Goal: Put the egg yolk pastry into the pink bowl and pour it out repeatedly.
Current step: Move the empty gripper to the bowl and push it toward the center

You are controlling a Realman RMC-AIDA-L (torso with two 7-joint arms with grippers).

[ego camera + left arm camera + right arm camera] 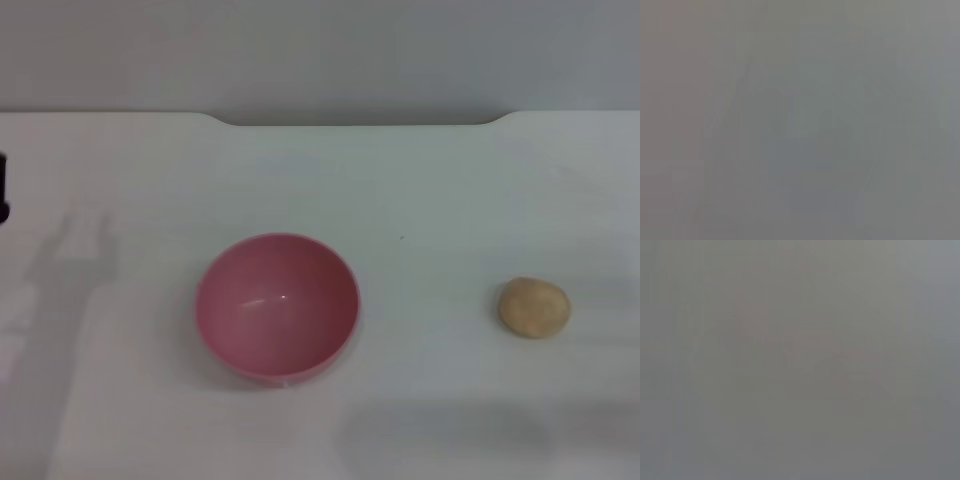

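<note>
On the white table [420, 180], the egg yolk pastry [535, 307] is seen well right of the empty pink bowl [277, 307], nearer the right arm's side; the left gripper is part open, but the right one is not shown, so its finger state cannot be told.

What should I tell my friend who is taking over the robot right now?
Grippers: neither the left nor the right one shows clearly. Only a small dark part peeks in at the head view's left edge, likely the left arm; both wrist views show nothing but plain grey.
Things: the pink bowl stands upright and empty on the white table. The egg yolk pastry lies on the table to the bowl's right, well apart from it.
Done: nothing visible in this cycle; the pastry is not in the bowl.
Left: pick up the pastry, put it into the bowl, tip it out, then repeat.
</note>
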